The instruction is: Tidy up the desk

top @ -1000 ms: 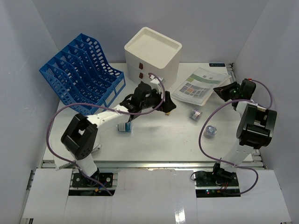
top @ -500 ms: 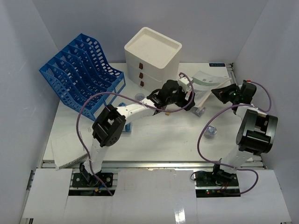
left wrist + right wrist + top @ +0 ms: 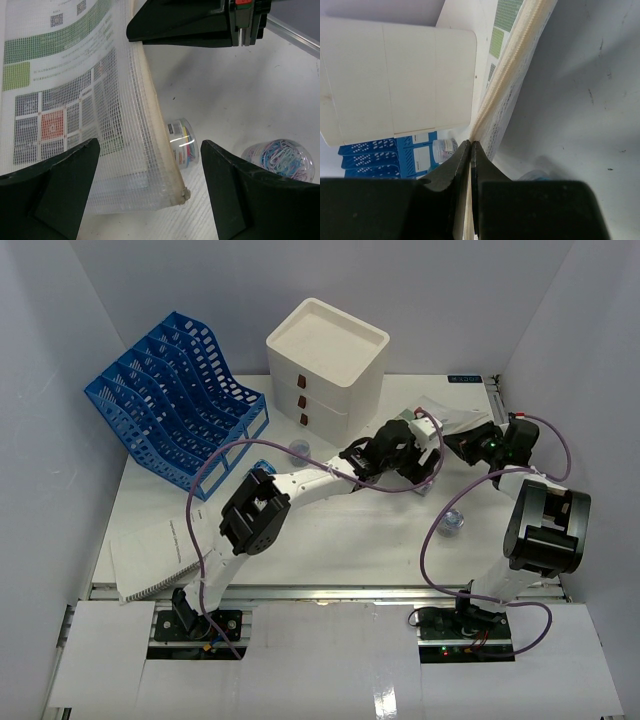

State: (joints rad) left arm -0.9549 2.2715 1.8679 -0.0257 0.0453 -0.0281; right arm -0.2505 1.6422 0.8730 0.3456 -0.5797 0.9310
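This is a robot cell in a lab, furnished like an office. Plain white panels [image 3: 50,440] enclose the desk [image 3: 340,540]. Left of the white drawer box [image 3: 327,360] stands a blue file rack [image 3: 175,395]; in front of it the left arm [image 3: 250,520] and the right arm [image 3: 540,530] are bolted down.

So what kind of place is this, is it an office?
Probably a pretend office desk in a robot lab: a blue file rack, a white drawer box and a tub of paper clips, with plain walls around.

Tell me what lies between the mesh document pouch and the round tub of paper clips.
A small clear jar lies beside the pouch edge, with bare desk between it and the tub. The left wrist view shows this.
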